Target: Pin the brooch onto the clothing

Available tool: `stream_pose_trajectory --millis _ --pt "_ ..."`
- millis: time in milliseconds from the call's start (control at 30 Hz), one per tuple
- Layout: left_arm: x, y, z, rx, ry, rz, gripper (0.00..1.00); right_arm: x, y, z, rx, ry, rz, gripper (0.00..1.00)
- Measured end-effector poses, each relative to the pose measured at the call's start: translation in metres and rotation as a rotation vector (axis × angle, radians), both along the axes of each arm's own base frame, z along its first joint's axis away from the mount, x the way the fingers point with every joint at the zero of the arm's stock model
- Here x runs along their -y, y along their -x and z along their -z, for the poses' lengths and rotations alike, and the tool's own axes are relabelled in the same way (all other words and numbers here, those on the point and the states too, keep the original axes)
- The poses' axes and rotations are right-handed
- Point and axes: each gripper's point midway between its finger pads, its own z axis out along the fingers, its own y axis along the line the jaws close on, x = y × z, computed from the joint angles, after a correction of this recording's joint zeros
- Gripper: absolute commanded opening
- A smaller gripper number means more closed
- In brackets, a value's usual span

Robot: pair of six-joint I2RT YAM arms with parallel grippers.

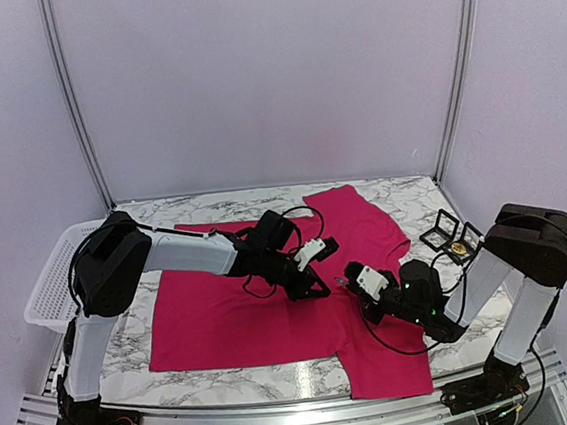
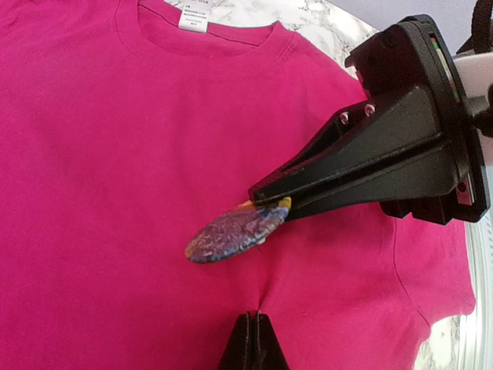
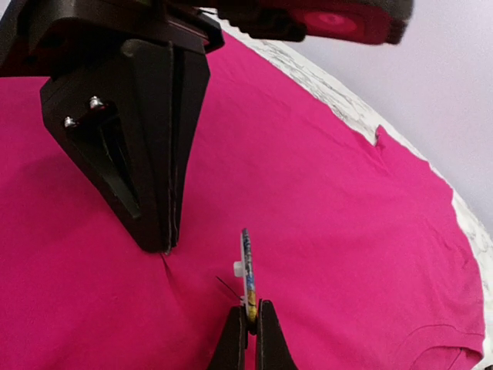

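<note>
While the clothing [image 1: 234, 323] lies spread flat across the marble counter [image 1: 163, 212], the top view shows both arms meeting over its middle. The left end effector [image 1: 316, 290] reaches in from the left and the right end effector [image 1: 350, 274] from the right, their tips near each other. A white basket [image 1: 54, 280] sits at the left edge, and a small black box [image 1: 454, 236] rests on the counter at the right.

From the left wrist, the left end effector's jaws are together, nipping a small crease of fabric on the chest, well apart from the white neck label [image 2: 194, 19]. The right end effector is clamped on the brooch [image 2: 235, 230], an oval purple-blue piece close over the fabric.

From the right wrist, the brooch stands edge-on between the closed jaws, just right of the left end effector's tips, which meet the fabric at a crease.
</note>
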Motion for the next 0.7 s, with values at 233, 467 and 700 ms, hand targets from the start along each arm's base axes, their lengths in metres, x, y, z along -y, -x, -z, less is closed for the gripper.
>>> stream_pose_trajectory --millis 233,467,700 --pt "0.001 -0.001 -0.001 0.002 0.005 -0.002 0.00 -0.009 0.008 0.011 0.071 0.102 0.002 0.00" --pt "0.003 -0.002 -0.005 0.010 0.025 -0.002 0.00 -0.006 0.008 0.016 0.102 0.153 0.027 0.00" --pt "0.002 -0.001 -0.015 0.016 0.051 -0.012 0.00 -0.017 0.018 0.019 0.134 0.185 -0.020 0.00"
